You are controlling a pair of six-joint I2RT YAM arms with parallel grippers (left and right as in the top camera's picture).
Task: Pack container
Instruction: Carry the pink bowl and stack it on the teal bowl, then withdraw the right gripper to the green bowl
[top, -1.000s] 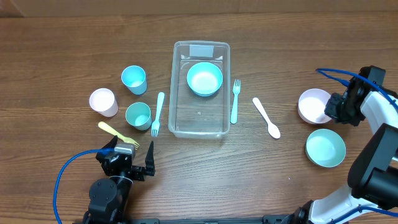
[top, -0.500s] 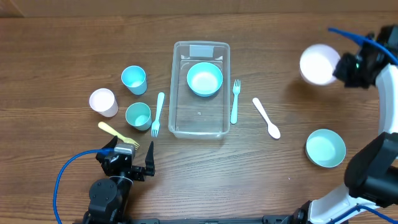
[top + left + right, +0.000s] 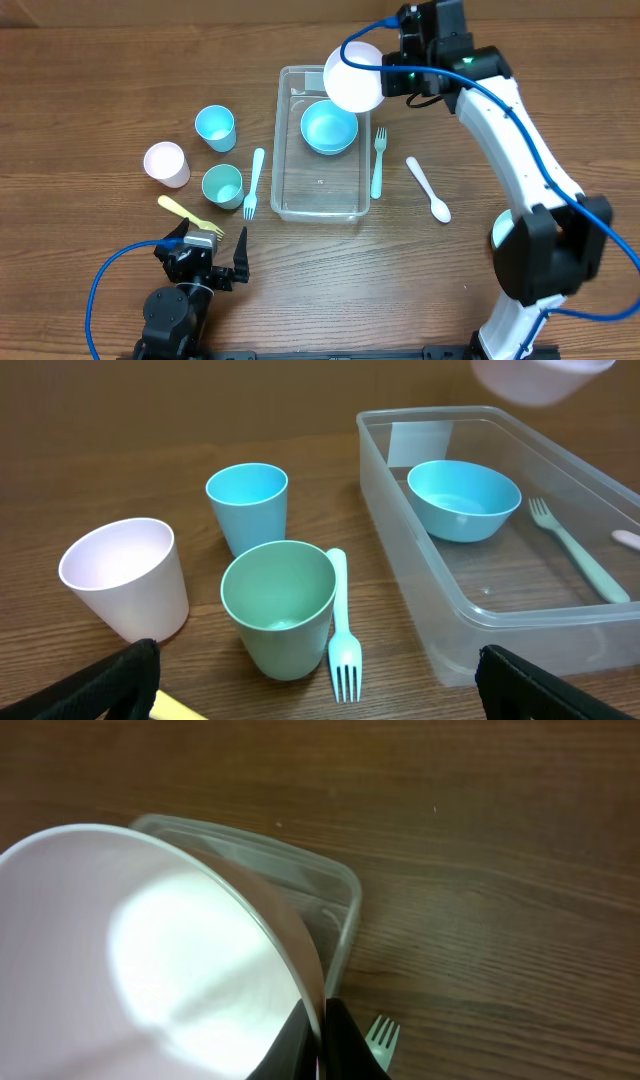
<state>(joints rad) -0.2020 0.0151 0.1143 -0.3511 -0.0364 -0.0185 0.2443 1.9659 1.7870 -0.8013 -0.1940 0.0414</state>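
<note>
The clear plastic container (image 3: 322,190) stands mid-table with a white label at its far end; it also shows in the left wrist view (image 3: 520,615) and the right wrist view (image 3: 340,885). A blue bowl (image 3: 328,127) sits inside it. My right gripper (image 3: 323,1035) is shut on the rim of a white bowl (image 3: 352,77) and holds it in the air over the container's far right corner. My left gripper (image 3: 212,262) is open and empty near the front left edge. A light blue fork (image 3: 378,162) and a white spoon (image 3: 428,188) lie right of the container.
Left of the container stand a blue cup (image 3: 215,127), a pink-white cup (image 3: 166,163) and a green cup (image 3: 222,185). A light blue fork (image 3: 253,183) and a yellow fork (image 3: 188,214) lie near them.
My right arm has swung left from the table's right side, carrying the white bowl to above the container's far right corner. It now hides the teal bowl at front right. The left arm has not moved.
</note>
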